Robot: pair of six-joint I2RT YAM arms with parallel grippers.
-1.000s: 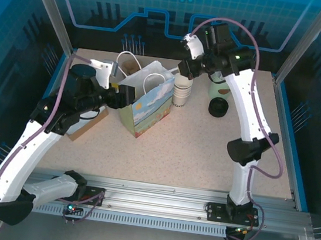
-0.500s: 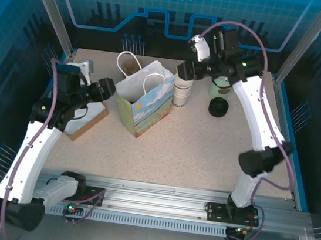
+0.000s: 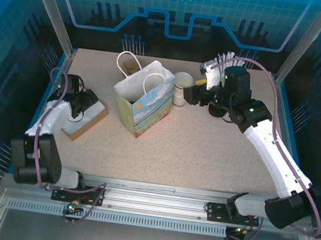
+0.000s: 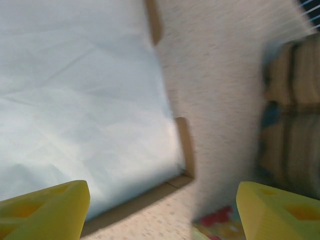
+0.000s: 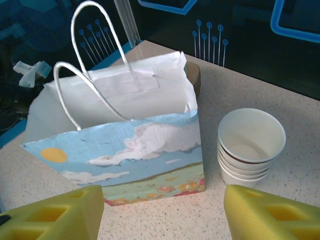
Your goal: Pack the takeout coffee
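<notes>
The paper bag [image 3: 143, 103] is standing upright near the middle of the table [image 3: 203, 155]. The stack of cups [image 3: 182, 88] is standing at the bag's two o'clock, just beside it. The flat box [image 3: 91, 118] is lying at the bag's nine o'clock, apart from it, near the table's left edge, with a sheet of paper [image 4: 75, 90] lying in it. The right gripper [image 3: 193, 93] is hanging at the cups' three o'clock. The left gripper [image 3: 84, 103] is hanging over the box.

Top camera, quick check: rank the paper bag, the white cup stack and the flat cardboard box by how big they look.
1. Paper bag, clearly the largest.
2. Flat cardboard box, partly hidden by the left arm, so its full extent is unsure.
3. White cup stack, the smallest.
</notes>
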